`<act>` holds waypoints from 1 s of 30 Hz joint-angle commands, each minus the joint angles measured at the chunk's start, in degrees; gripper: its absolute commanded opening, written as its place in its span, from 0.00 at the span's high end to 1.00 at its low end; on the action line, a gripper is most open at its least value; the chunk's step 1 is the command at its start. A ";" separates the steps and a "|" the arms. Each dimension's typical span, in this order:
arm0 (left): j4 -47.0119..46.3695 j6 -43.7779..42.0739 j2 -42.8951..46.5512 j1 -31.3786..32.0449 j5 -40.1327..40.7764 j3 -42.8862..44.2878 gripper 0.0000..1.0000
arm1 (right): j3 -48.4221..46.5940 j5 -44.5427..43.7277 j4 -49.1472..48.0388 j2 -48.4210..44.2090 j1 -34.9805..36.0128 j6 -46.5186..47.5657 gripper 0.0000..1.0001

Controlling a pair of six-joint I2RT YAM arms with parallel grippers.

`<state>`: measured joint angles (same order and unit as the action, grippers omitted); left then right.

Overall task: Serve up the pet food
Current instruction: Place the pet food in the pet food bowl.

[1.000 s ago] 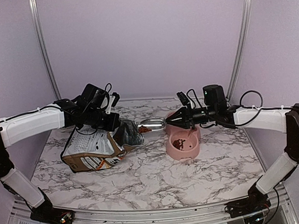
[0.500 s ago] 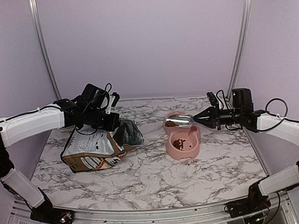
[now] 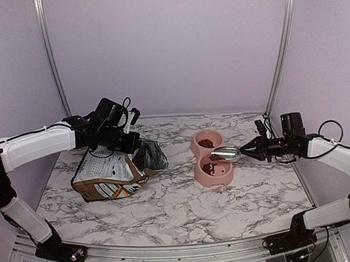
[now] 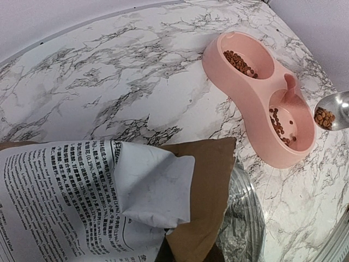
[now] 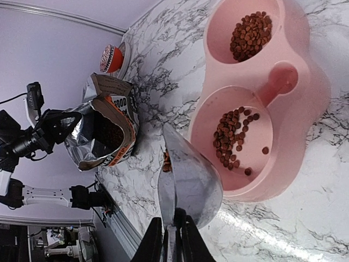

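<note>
From above: my left tool (image 3: 130,147) was pinched tight on the bag (image 3: 106,174) mouth, and my right tool (image 3: 247,150) gripped the scoop (image 3: 226,155) handle by the pink bowl (image 3: 210,179). Left wrist: kibble (image 4: 240,61) lay in both cups, some in the scoop. Right wrist: more kibble showed inside the open bag on the bench (image 5: 305,218).

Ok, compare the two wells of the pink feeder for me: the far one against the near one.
The far well holds its kibble in one tight heap; the near well has it spread loosely, with stray pellets. The metal scoop, gripped by the right end effector, hangs by the near well's rim, away from the far well. Both are round, pink, part of one feeder, and only partly filled.
</note>
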<state>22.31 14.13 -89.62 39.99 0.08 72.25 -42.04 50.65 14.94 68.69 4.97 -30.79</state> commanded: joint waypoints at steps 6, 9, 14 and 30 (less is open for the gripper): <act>2.08 -0.24 2.39 -0.62 2.29 0.25 1.00 | -3.93 -8.15 8.47 1.17 -0.37 7.55 1.00; 2.05 -0.37 2.51 -0.61 2.30 0.18 1.00 | -5.50 -11.23 10.35 1.31 -0.36 8.56 1.00; 2.07 -0.32 2.69 -0.64 2.21 0.22 1.00 | -8.45 -16.35 14.26 1.06 -0.40 10.58 1.00; 2.12 -0.49 3.05 -0.61 2.21 0.22 1.00 | -17.09 -28.69 22.28 2.92 8.06 14.66 1.00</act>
<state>22.59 14.11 -89.06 39.99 0.51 72.25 -56.07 25.21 35.11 70.85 11.00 -17.69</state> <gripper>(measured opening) 0.007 0.110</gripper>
